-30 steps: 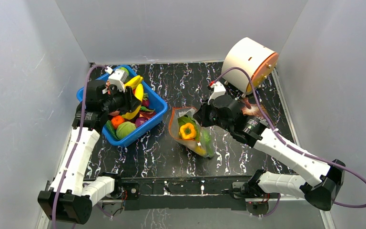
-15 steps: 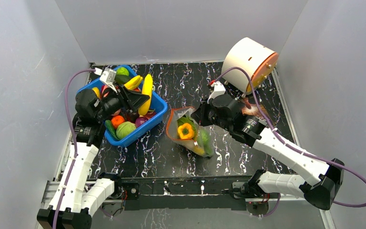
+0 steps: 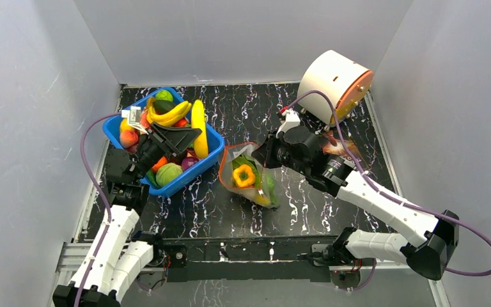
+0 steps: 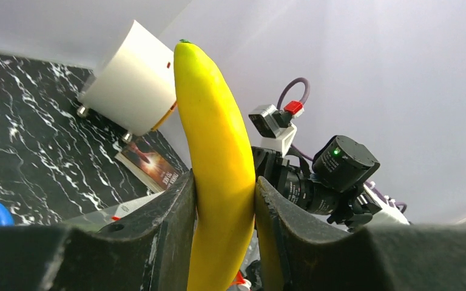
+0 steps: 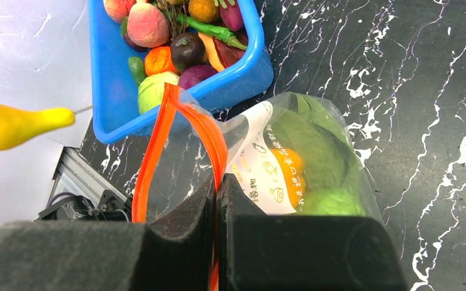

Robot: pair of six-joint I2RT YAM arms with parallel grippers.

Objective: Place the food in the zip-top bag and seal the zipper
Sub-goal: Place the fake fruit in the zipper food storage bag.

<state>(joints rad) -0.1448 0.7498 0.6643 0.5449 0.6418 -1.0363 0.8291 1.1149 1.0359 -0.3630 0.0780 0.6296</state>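
Between our left jaws stands a banana point(image 4: 218, 157), clamped at its lower half, its tip rising well past the jaw ends. Below those jaws sits the blue basket point(image 3: 195, 171), heaped with more bananas point(image 3: 166, 116), a peach point(image 5: 147, 24) and other toy pieces. Just right of the basket, the bag point(image 5: 255, 130) hangs from our right jaws over the counter point(image 3: 243, 105), with a pepper point(image 3: 243, 174) and green lettuce point(image 5: 315, 151) inside. Our right jaws are clenched on the zipper point(image 5: 185, 115), pinching the strip so that the mouth gapes in a loop ahead of them, toward the basket. Beyond the right jaws, well apart, a white drum point(image 3: 332, 80) lies on its side.
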